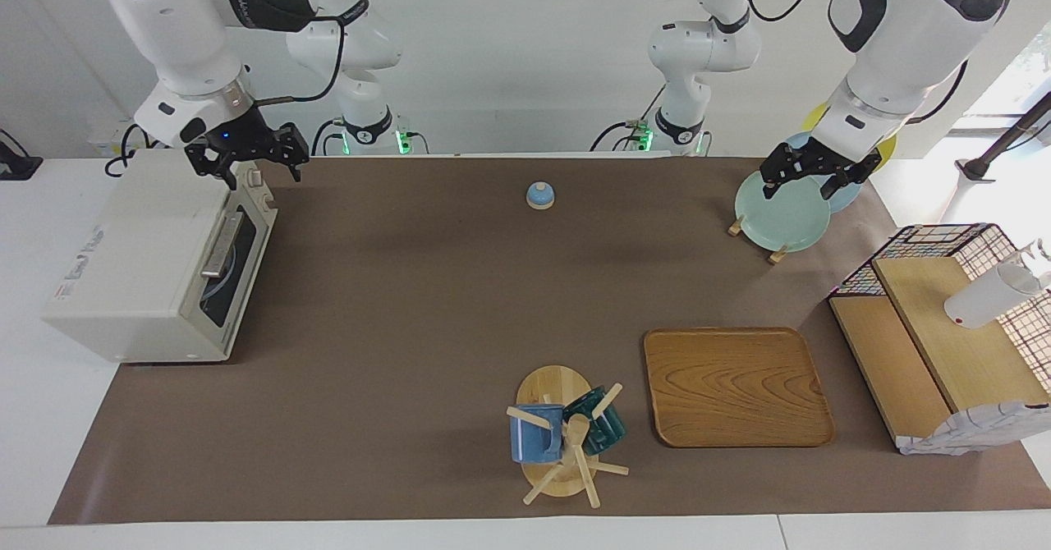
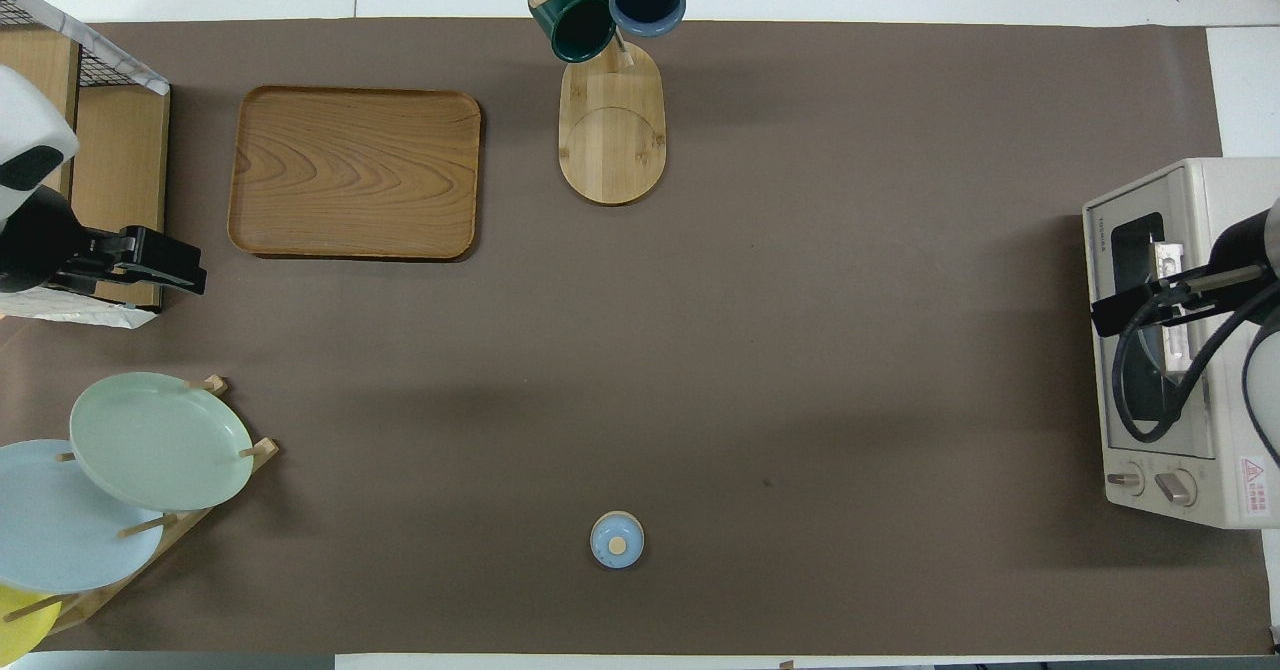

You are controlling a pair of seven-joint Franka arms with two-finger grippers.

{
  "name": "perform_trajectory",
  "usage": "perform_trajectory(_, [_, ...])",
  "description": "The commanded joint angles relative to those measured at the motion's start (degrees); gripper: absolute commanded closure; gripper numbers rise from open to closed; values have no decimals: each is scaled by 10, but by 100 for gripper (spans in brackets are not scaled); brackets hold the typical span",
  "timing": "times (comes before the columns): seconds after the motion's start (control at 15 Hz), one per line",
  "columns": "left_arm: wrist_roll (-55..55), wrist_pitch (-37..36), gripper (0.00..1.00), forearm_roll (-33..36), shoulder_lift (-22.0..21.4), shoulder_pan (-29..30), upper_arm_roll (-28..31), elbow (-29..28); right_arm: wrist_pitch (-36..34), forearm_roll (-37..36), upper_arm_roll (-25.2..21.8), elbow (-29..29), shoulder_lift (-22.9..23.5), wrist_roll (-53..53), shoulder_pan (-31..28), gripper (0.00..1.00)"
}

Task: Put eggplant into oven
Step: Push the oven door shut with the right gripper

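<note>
The right gripper (image 1: pixel 249 161) hangs above the toaster oven (image 1: pixel 139 267), about midway along its door side and just above the door's upper edge. Its fingers are spread wide, with nothing between them. In the overhead view it (image 2: pixel 1125 312) covers part of the door's dark glass (image 2: pixel 1140 350) and the metal bar handle (image 2: pixel 1170 280).

The oven stands at the right arm's end of the table with its door shut. No eggplant shows in either view, and what lies behind the glass cannot be made out.

The door frame carries the name TOSHIBA along its edge, and a red-and-white warning label (image 2: pixel 1252 485) sits beside the two knobs (image 2: pixel 1150 483). A printed logo on the oven's top (image 1: pixel 86 256) is not readable.

The left gripper (image 1: pixel 809 174) waits by the edge of the wooden shelf unit, fingers parted and empty.
</note>
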Motion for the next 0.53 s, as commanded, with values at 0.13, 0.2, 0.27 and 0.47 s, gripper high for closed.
perform_trajectory(0.13, [4, 5, 0, 11, -7, 1, 0, -4, -44, 1, -11, 46, 40, 28, 16, 0])
perform_trajectory(0.2, [4, 5, 0, 11, -7, 1, 0, -4, -44, 0, -12, 44, 39, 29, 15, 0])
perform_trajectory(0.27, [4, 5, 0, 11, -7, 1, 0, -4, -47, 0, -12, 45, 39, 29, 15, 0])
perform_trajectory(0.47, [4, 5, 0, 11, -7, 1, 1, -4, -51, -1, -11, 45, 39, 29, 17, 0])
